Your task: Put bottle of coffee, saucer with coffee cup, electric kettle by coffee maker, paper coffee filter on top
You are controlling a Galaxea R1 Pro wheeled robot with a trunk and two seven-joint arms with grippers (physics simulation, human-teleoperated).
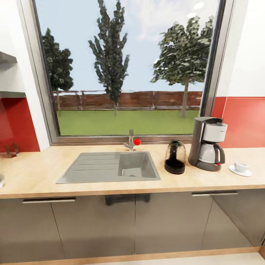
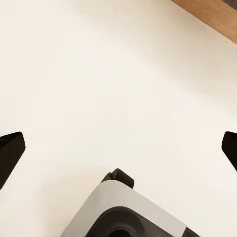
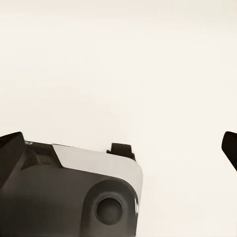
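Facing the countertop (image 1: 36,173) squarely, the head view takes in the coffee maker (image 1: 208,143) standing right of the sink (image 1: 110,167), the electric kettle just beside it on the sink side, and the coffee cup (image 1: 241,166) already on its saucer (image 1: 234,170) on the other side, presumably grouped as the station asks; the filter's edge is visible at the far left; the left gripper (image 2: 118,148) and right gripper (image 3: 118,148) hang over pale floor, fingertips spread wide, holding nothing.
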